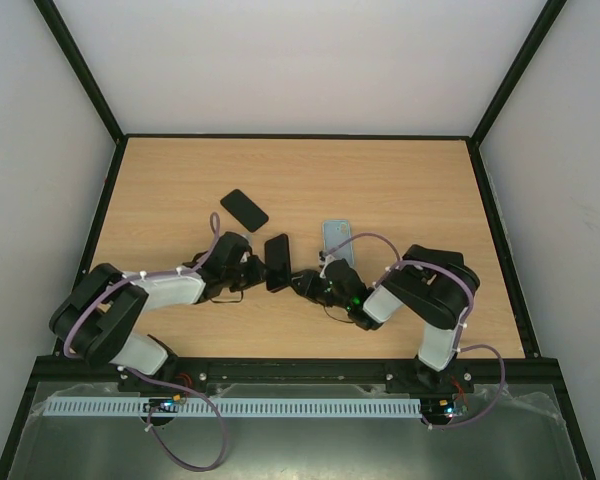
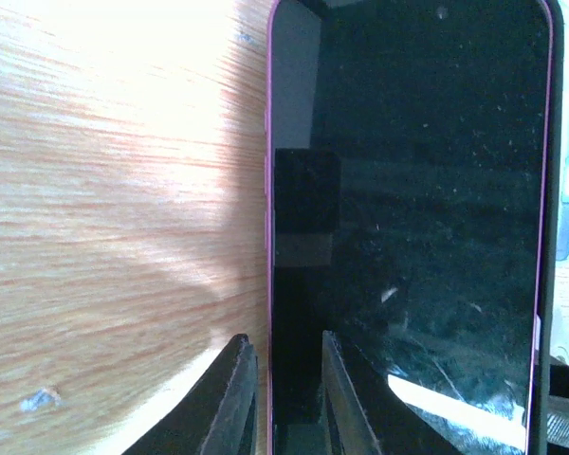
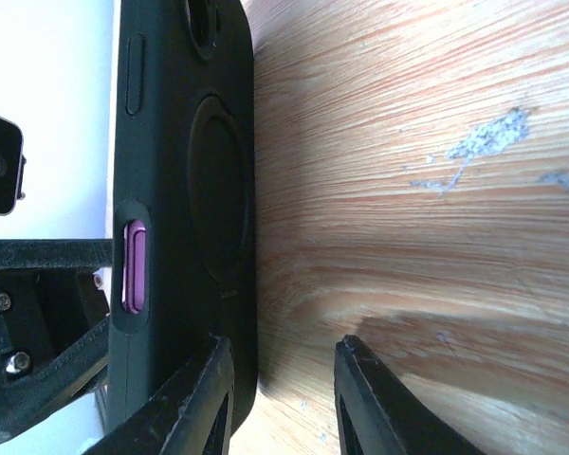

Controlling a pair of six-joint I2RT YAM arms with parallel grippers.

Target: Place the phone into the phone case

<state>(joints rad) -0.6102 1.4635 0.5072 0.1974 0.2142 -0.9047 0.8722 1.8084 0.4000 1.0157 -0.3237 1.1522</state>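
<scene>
1. Left pincer [image 2: 283, 379]: jaws nearly closed, clamped on the left long edge of the phone [image 2: 408, 237]. The phone is tilted, directly ahead of the fingers and rising away from them. One finger [image 2: 235, 398] lies on the back side, the other on the glass side.

2. Right pincer [image 3: 284, 379]: jaws partly apart and holding nothing. The case [image 3: 190, 142] stands at my left finger [image 3: 204, 398]. My right finger [image 3: 370, 398] is clear of it, with bare table [image 3: 436, 237] showing in the gap.

3. In the top view both pincers meet end to end at the phone [image 1: 277, 262]: the left pincer [image 1: 256, 266] at one long edge, the right pincer [image 1: 302, 284] at the other.

4. Fit: a purple side button [image 3: 134, 265] shows through a slot in the case wall. From the left wrist, a black rim [image 2: 554, 190] runs along the far long edge of the glass. The near long edge shows only the purple frame.

5. Materials
- Phone: glossy black glass, dusty and finely scratched, with rounded corners and a purple frame
- Case: matte black, with a raised ring on its back and a moulded button bar near the top of its side wall
- Table: pale wood-grain surface with a few whitish scuffs [image 3: 484, 142]

6. Beyond the left pincer lies a flat black slab [image 1: 244, 209]. Beyond the right pincer lies a pale blue slab [image 1: 338, 240]
</scene>
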